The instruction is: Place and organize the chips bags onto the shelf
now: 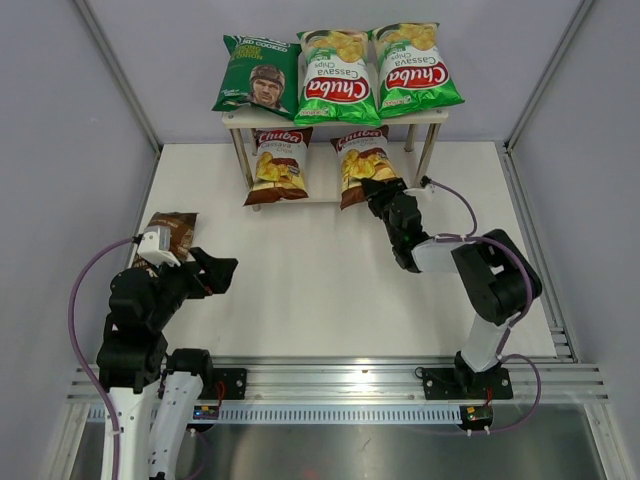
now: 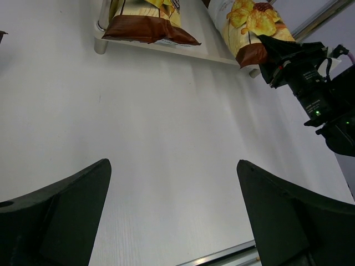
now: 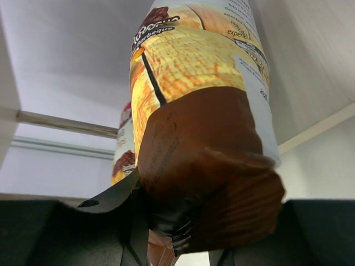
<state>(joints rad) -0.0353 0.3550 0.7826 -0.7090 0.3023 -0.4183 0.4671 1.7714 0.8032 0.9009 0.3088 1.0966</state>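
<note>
Top view: shelf [image 1: 322, 185] sits far centre. Top tier is full, with the dark green bag [image 1: 258, 75] on the left and two green Chuba bags [image 1: 337, 78] to its right. On the lower tier the left brown bag [image 1: 278, 160] is in. The right brown bag [image 1: 362, 160] lies beside it, near end sticking out past the board, and the right gripper [image 1: 377, 190] is on that end. Kettle bag [image 1: 172, 232] lies on the table [image 1: 320, 290] at the left, beside the left arm and well apart from the shelf. The left gripper [image 1: 222, 270] hangs over bare table just right of it, carrying nothing. Left wrist view: fingers [image 2: 66, 216] are spread wide with only table between them. Both brown bags and the right gripper [image 2: 272, 50] show at the far edge. Right wrist view: the right gripper [image 3: 183, 233] is clamped on the brown bottom seal of the right brown bag [image 3: 199, 111], which runs away toward the shelf. My read: the step in hand is seating the fifth bag on the lower tier, and Kettle is last. Next, the right should slide the bag left against the other brown bag, then let go and back out without dragging the bag off. Then the left swings back to the Kettle bag, pinches an edge and carries it to whatever room is left on the lower tier. I can't judge that gap from here.
</note>
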